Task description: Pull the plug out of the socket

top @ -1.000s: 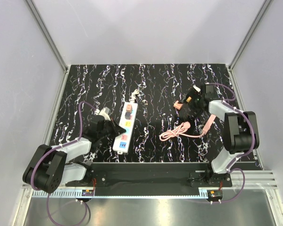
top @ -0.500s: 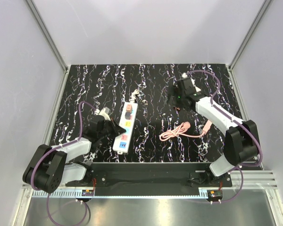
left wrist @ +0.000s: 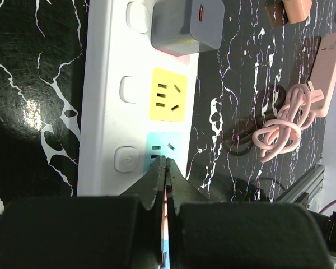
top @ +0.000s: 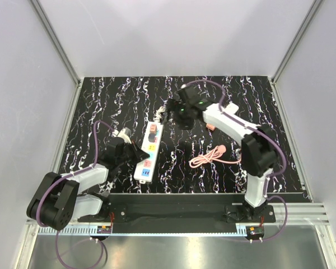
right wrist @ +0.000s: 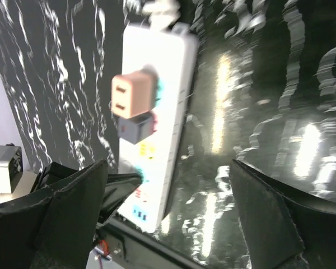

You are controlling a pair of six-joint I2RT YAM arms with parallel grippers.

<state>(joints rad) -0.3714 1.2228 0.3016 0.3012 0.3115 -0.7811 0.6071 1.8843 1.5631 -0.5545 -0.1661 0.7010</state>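
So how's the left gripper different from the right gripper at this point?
The left gripper is shut, fingertips together; the right gripper is wide open. The left gripper sits low at the blue-outlet end of the socket; the right gripper hangs apart from it, off its far end, holding nothing. The left arm is folded near its base, while the right arm stretches across the table. Both grippers point at the socket.

- From above and behind, we look down on the whole table (top: 101, 95).
- Our left wrist camera sits close over the socket (left wrist: 103, 84).
- Our right wrist camera sees the same socket from farther.
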